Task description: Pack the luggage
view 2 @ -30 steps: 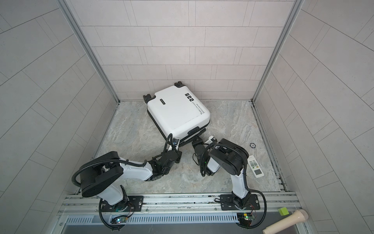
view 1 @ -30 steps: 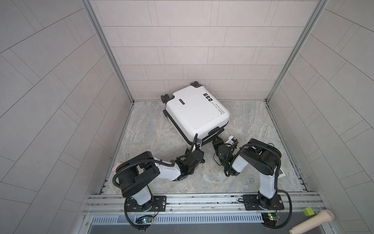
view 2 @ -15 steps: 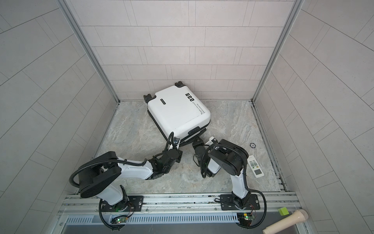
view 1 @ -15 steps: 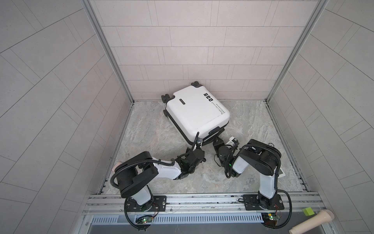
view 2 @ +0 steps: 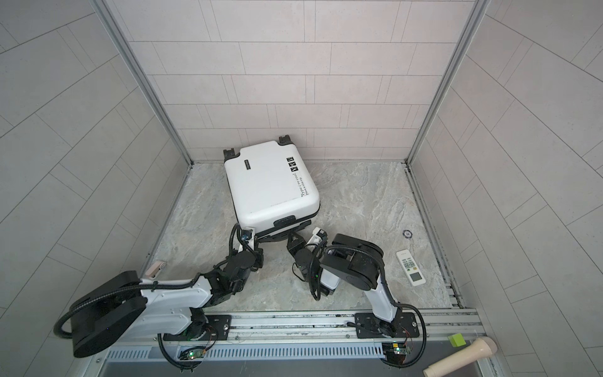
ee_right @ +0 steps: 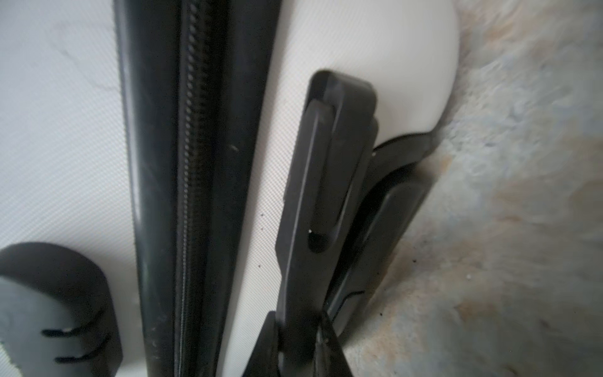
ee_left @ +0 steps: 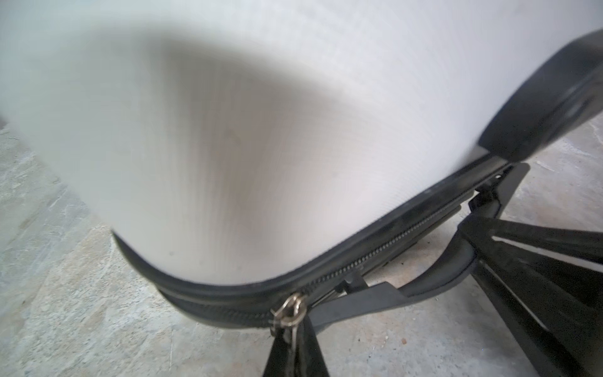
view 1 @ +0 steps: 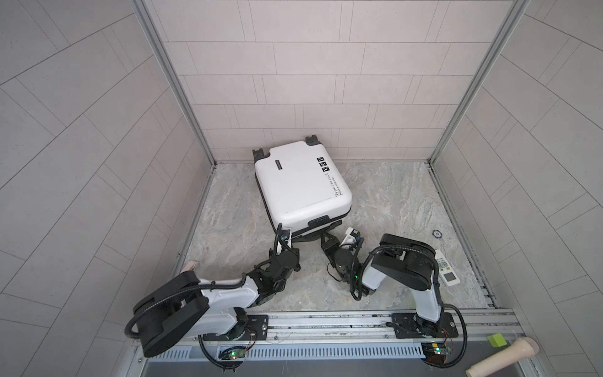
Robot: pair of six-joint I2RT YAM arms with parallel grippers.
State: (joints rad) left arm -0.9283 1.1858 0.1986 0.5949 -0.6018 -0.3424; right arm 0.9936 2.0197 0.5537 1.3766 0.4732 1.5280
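The luggage (view 1: 300, 186) (view 2: 270, 186), a small white hard-shell suitcase, lies flat and closed on the stone floor, wheels toward the back wall. My left gripper (view 1: 284, 237) (view 2: 248, 237) (ee_left: 295, 329) is at its near-left corner, shut on the metal zipper pull (ee_left: 290, 311). The black zipper band (ee_left: 391, 244) looks closed on both sides of the pull. My right gripper (view 1: 326, 239) (view 2: 292, 239) (ee_right: 300, 336) is shut on the black handle (ee_right: 326, 163) at the near edge, beside the zipper band (ee_right: 192, 163).
A white remote control (view 1: 447, 272) and a small round disc (view 1: 437, 233) lie on the floor at right. A pinkish object (view 1: 189, 266) lies by the left wall. Beyond the front rail are a green block (view 1: 496, 340) and a beige cylinder (view 1: 502, 359). Tiled walls close three sides.
The near end of the luggage has swung to the left, and both grippers have moved left with it, keeping their holds.
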